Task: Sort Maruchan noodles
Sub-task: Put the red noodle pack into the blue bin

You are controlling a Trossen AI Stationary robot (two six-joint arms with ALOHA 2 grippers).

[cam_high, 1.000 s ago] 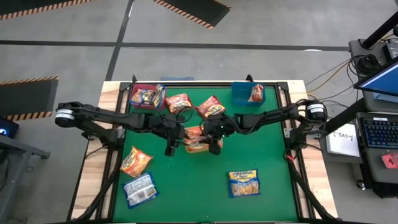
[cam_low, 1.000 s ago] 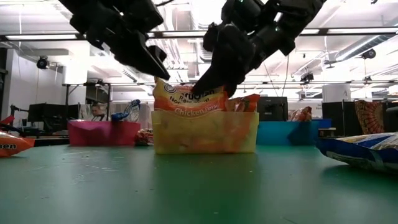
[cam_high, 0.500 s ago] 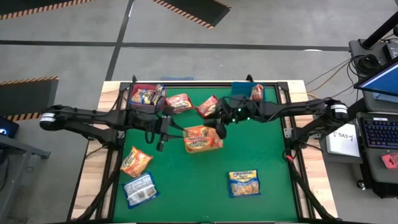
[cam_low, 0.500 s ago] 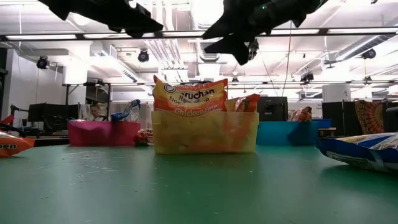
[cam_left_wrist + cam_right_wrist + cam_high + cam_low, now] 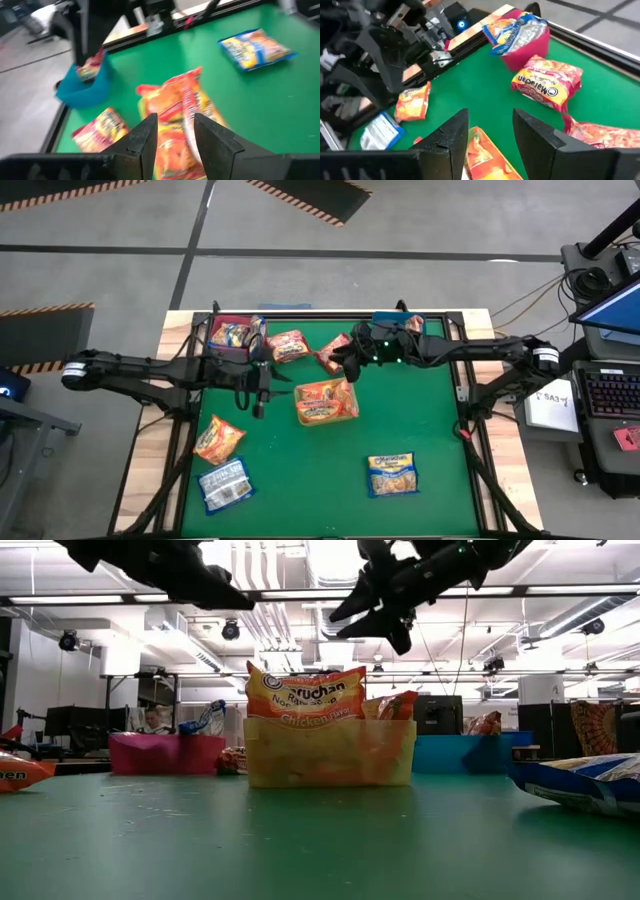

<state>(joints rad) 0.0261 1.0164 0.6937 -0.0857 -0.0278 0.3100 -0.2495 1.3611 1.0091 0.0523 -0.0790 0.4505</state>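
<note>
A: Where are the Maruchan noodles found?

B: Flat, crinkly plastic ramen packets are scattered over the green felt-like table top point(image 5: 430, 440). An orange chicken-flavour packet point(image 5: 325, 402) is seen mid-table, standing upright in the translucent yellow plastic bin point(image 5: 330, 752), with a second orange packet apparently lodged beside it. A red packet point(image 5: 287, 345) and another red one point(image 5: 333, 352) are lying near the far edge. A blue-and-silver packet point(image 5: 226, 484) and an orange packet point(image 5: 219, 440) are left at the near left, and a blue packet point(image 5: 392, 474) at the near right.

A: And the other containers?

B: A red plastic bin point(image 5: 230, 336) at the far left is filled with a blue-edged packet; a blue plastic bin point(image 5: 398, 330) at the far right is holding a reddish one. Sorting by colour is suggested, though not every packet matches its bin.

A: How are the arms held?

B: The left gripper point(image 5: 259, 385) is poised just beside the yellow bin, its fingers point(image 5: 145, 137) parted and nothing held. The right gripper point(image 5: 347, 355) is raised near the second red packet, its fingers point(image 5: 447, 135) likewise spread and empty. Both are judged to be between picks, with the loose packets not yet sorted.

A: How would the packets handle?

B: Slippery, yielding wrappers are expected; an edge pinch is likely needed.
</note>
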